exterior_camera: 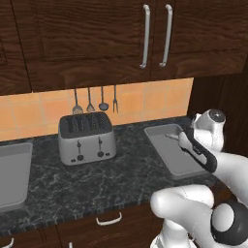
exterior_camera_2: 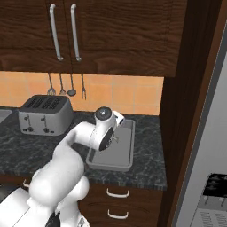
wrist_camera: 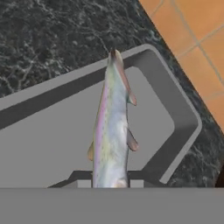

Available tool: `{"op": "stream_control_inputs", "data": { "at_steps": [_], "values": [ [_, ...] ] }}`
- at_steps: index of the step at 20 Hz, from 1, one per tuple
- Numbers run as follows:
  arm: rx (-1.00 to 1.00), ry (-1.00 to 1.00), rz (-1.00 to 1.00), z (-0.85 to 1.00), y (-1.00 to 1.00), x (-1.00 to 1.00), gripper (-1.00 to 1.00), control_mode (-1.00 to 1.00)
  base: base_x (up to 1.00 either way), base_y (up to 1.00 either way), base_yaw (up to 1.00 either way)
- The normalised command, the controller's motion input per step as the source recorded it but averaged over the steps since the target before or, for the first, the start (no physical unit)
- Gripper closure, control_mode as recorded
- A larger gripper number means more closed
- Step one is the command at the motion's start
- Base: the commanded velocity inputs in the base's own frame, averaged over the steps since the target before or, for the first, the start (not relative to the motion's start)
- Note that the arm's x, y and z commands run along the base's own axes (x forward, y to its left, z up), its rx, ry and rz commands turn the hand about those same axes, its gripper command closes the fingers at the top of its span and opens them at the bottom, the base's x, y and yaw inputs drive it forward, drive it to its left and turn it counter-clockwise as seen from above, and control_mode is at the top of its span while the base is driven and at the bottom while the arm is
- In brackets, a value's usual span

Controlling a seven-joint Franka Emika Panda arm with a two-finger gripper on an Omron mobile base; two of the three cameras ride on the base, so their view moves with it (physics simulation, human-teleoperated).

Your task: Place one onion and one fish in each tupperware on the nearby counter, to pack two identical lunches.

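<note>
My gripper (wrist_camera: 110, 183) is shut on the tail end of a silvery, pink-sided fish (wrist_camera: 111, 122). The fish hangs head-first over the grey tupperware (wrist_camera: 175, 100), and its head points toward the tray's far corner. This tupperware (exterior_camera: 167, 152) sits at the right end of the dark speckled counter (exterior_camera: 121, 179), with my white wrist over its near right part. From the other side, the tupperware (exterior_camera_2: 122, 155) lies just beyond my hand. A second grey tupperware (exterior_camera: 14, 174) rests at the counter's left end. The onion is out of view.
A silver toaster (exterior_camera: 87, 138) stands between the two trays, near the orange tiled wall with hanging utensils (exterior_camera: 94, 101). Dark wooden upper cabinets (exterior_camera: 145, 38) hang overhead. A tall dark wood panel (exterior_camera_2: 186, 111) closes the counter's right end. Drawers (exterior_camera_2: 115, 195) run below.
</note>
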Motion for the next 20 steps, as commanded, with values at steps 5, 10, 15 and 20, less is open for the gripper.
{"op": "stream_control_inputs", "data": {
  "at_steps": [5, 10, 15, 20],
  "values": [
    [0.1, 0.04, -0.13, -0.39, 0.0, 0.79, 1.0, -1.0, 0.0, 0.0, 0.0],
    [0.08, 0.03, -0.07, -0.59, 0.0, 0.69, 1.0, -1.0, 0.0, 0.0, 0.0],
    [0.06, 0.01, -0.08, -0.48, -0.14, 0.42, 1.0, -1.0, 0.0, 0.0, 0.0],
    [0.03, 0.02, -0.07, -0.45, -0.18, 0.33, 1.0, -1.0, 0.0, 0.0, 0.0]
  ]
}}
